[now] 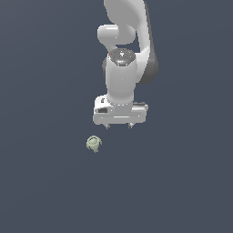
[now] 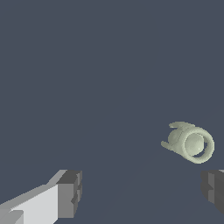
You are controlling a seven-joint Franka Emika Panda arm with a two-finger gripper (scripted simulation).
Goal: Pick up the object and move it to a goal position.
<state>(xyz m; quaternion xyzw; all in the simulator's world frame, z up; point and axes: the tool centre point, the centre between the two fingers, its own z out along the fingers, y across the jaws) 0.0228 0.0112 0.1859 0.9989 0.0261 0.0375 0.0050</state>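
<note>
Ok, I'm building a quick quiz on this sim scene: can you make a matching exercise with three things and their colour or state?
Things:
1. object
2. hand
3. floor

Descriptions:
A. open, holding nothing
B. plain dark slate blue
C. pale sage green, lying apart from the arm

Pairs: 1-C, 2-A, 3-B

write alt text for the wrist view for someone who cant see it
A small pale green cup-shaped object lies on its side on a plain dark grey surface, its round rim facing the camera. The open gripper has two dark fingertips in the foreground, spread wide and holding nothing.
</note>
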